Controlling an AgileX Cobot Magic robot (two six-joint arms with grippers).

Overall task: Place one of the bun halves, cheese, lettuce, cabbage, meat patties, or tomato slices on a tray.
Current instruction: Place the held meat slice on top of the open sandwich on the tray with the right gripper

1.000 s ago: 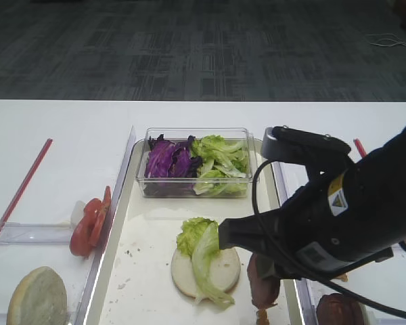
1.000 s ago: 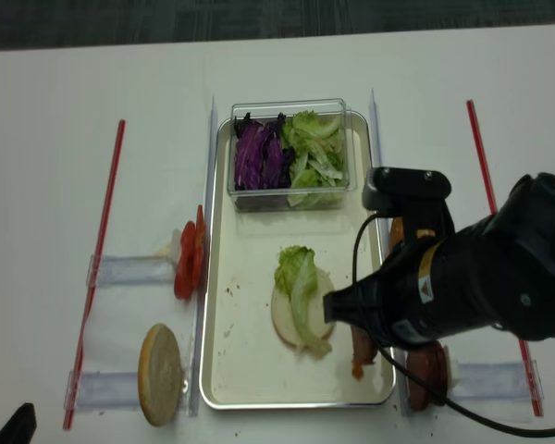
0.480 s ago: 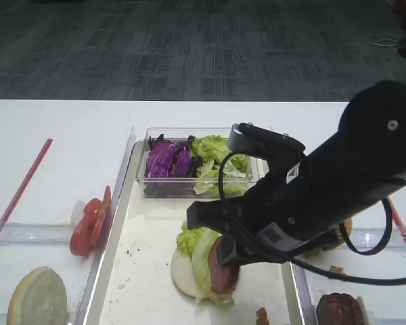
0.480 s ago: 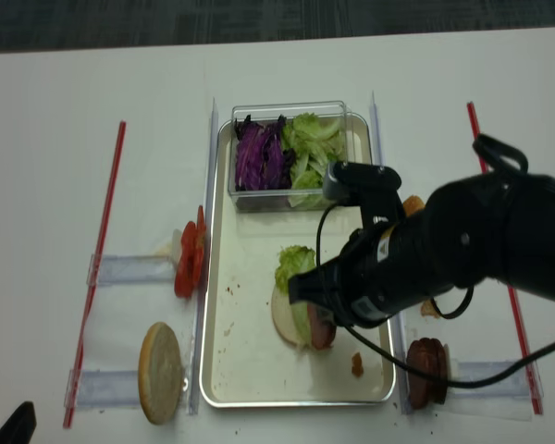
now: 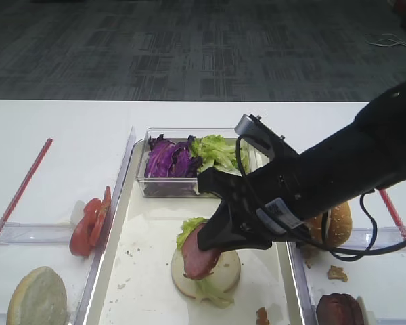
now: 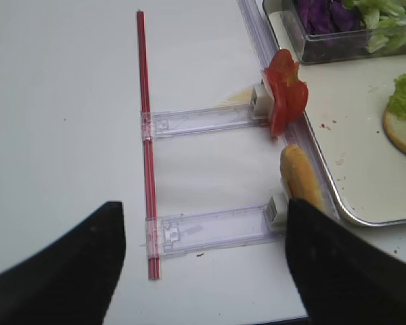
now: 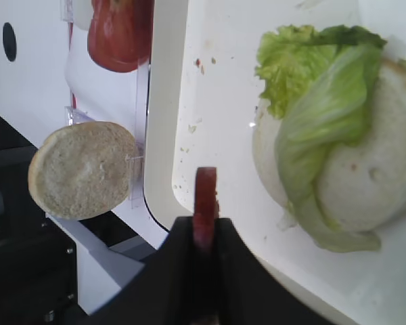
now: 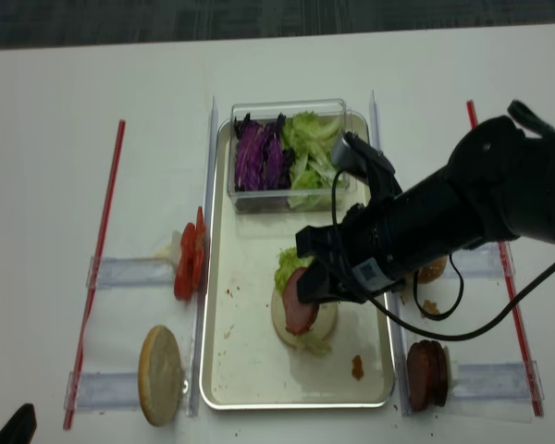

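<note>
- A wide white counter (image 8: 55, 185) carries the whole spread, with thin red strips (image 8: 97, 268) lying along its left and right sides.
- A long rectangular silvery-rimmed tray with a cream surface (image 8: 245, 370) lies at the middle of the counter.
- The black right arm (image 8: 481, 203) reaches in from the right and crosses over the tray.
- A small clear plastic box (image 8: 287, 153) stands at the tray's far end, holding deep purple crinkled cabbage leaves (image 8: 259, 157) on its left side and light green frilly lettuce leaves (image 8: 316, 153) on its right.
- A round bun half, pale cut face up (image 7: 372, 176), lies on the tray with a strip of green lettuce (image 7: 325, 115) draped over it.
- A second bun half (image 5: 37, 298) stands in a clear holder on the counter, left of the tray; a sesame-topped bun (image 5: 338, 223) shows to the right, partly hidden behind the arm.
- Bright red tomato slices (image 5: 89, 227) stand on edge in another clear holder just beside the tray's left rim.
- More reddish-brown patties (image 8: 427, 375) stand in a holder to the right of the tray.
- The right end effector (image 7: 204, 230) is clamped on a small glossy reddish-brown meat patty (image 5: 199, 256), held tilted just over the lettuce-topped bun half; whether it touches cannot be told.
- The left end effector (image 6: 203, 271) shows its two dark fingers (image 6: 68, 271) spread wide apart above the counter, holding nothing.
</note>
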